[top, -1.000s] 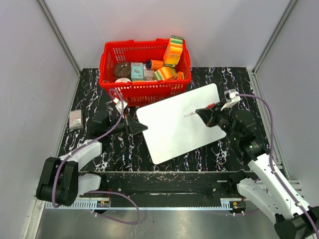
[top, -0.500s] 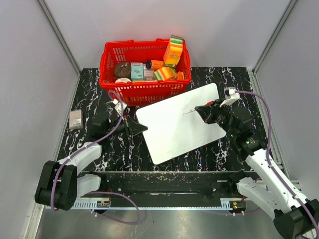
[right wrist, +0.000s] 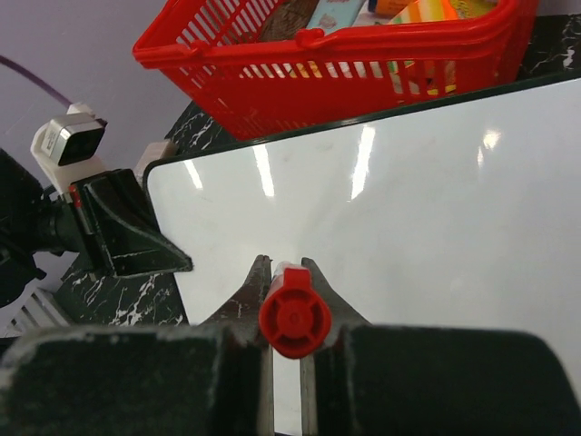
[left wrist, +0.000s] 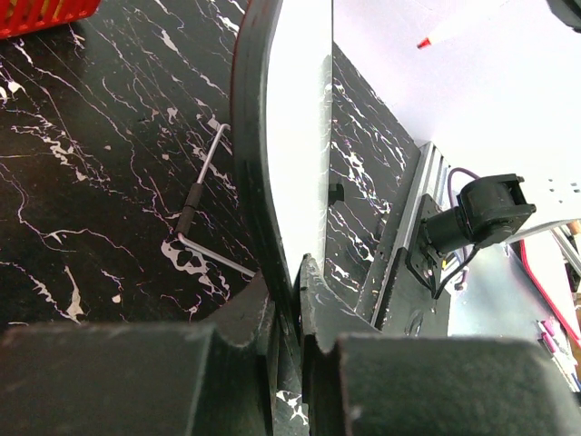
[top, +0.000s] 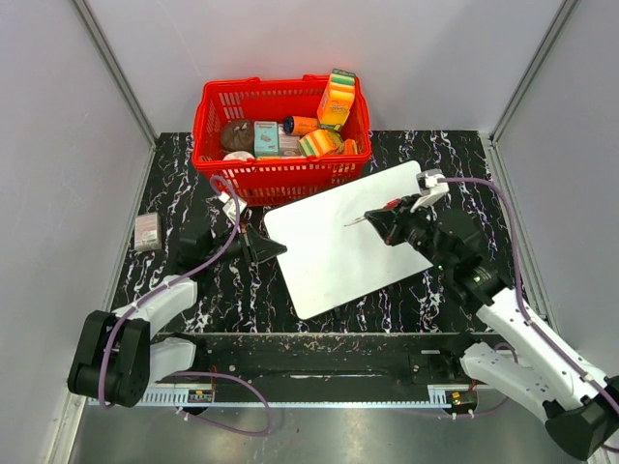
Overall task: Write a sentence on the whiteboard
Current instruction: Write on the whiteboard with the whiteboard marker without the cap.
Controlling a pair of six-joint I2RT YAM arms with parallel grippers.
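The whiteboard [top: 338, 246] lies tilted on the black marbled table, in front of the red basket. I see no red writing on it in any view. My left gripper [top: 266, 246] is shut on the board's left corner; the left wrist view shows the board's edge [left wrist: 300, 136] between its jaws [left wrist: 289, 291]. My right gripper [top: 382, 224] is shut on a red-capped marker [top: 360, 219] whose tip points left over the board's middle. In the right wrist view the marker's red end [right wrist: 294, 313] sits between the fingers, above the board [right wrist: 408, 200].
A red basket [top: 280, 169] full of groceries stands just behind the board and also shows in the right wrist view [right wrist: 345, 73]. A small grey box [top: 147, 232] lies at the table's left edge. A thin metal wire stand is behind the board.
My right gripper has moved left across the board with the marker. The left gripper and the board have stayed put.
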